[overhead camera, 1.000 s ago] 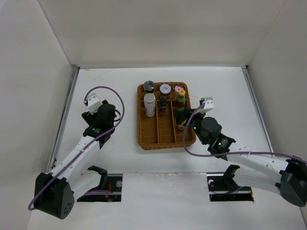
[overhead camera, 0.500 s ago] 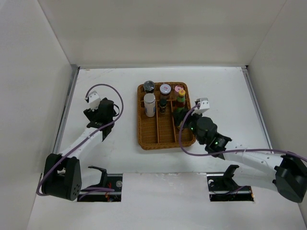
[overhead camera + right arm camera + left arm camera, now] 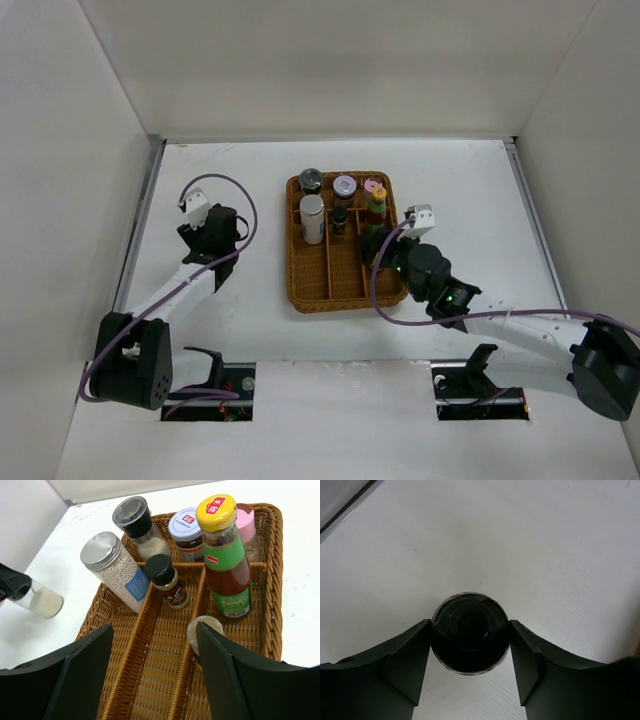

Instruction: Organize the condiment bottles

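Seven bottles and jars stand in the wicker tray (image 3: pixel 272 555). An eighth, a clear jar (image 3: pixel 42 602) with pale contents and a black cap, stands on the white table (image 3: pixel 480 200), well to the left of the tray. Your left gripper (image 3: pixel 470 626) sits over that jar from above. Its fingers (image 3: pixel 405 665) touch opposite sides of the cap, so the jaws are narrowed to the cap's width.

Your right gripper (image 3: pixel 155 630) hangs over the near part of the tray with its jaws wide apart and nothing held between them.

Across the far end of the tray you have a black-capped grinder (image 3: pixel 134 520), a red-and-white-lidded jar (image 3: pixel 186 527) and a pink-lidded jar (image 3: pixel 248 527). In front of them:
- **Left lane:** a silver-lidded jar (image 3: pixel 112 567) of white beads.
- **Middle lane:** a small black-capped bottle (image 3: pixel 166 579).
- **Right lane:** a yellow-capped sauce bottle (image 3: pixel 224 560) with a green label.
- **Nearer you in the right lane:** a cream-capped bottle (image 3: pixel 202 625) just right of the divider, partly hidden by your right finger.
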Controlling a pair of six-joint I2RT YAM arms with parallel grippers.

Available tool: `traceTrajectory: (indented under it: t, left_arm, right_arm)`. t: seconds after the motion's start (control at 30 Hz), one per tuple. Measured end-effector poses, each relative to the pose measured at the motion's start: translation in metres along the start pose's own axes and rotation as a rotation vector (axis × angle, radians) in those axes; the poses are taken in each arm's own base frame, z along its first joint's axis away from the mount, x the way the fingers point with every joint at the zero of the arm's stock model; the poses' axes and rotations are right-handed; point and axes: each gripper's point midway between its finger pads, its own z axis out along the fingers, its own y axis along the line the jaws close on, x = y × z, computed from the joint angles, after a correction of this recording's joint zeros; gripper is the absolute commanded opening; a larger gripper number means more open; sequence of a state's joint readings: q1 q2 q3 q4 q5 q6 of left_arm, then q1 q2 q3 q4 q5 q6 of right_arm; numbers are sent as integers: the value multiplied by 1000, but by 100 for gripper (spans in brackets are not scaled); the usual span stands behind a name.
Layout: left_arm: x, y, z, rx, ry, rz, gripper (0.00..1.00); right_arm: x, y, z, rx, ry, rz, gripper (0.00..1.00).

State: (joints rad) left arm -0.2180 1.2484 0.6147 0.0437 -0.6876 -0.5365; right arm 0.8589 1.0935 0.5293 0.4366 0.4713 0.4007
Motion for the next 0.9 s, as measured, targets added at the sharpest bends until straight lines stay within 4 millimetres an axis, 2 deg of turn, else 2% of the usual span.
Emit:
traceTrajectory:
  t: [0.07,0.17,0.3,0.4,0.53,0.63,0.7,0.9]
  left_arm:
    - [0,-1,-7,15,2,7,40]
    - [-11,-7,-33,73,-21,12,40]
    - [-34,-35,-88,247,-84,-13,40]
    - [-34,-66,-132,410,-87,-4,39]
    - [-1,-105,-180,597,-25,63,39]
    - [32,-124,-200,670,23,152,39]
    - [49,-132,-205,691,44,198,39]
    - [67,-150,-199,683,48,220,40]
  right_arm:
    - [0,0,0,0,-1,0,74]
    - [-1,0,-1,-1,-2,1,74]
    - [-5,1,-2,-6,-12,7,74]
    - [-9,1,-3,-8,-22,13,74]
    - [-12,0,-3,-5,-29,16,74]
    - [-13,-3,-3,4,-34,17,74]
    - [-16,-7,-3,13,-42,20,74]
    - [-27,-9,-6,13,-69,34,74]
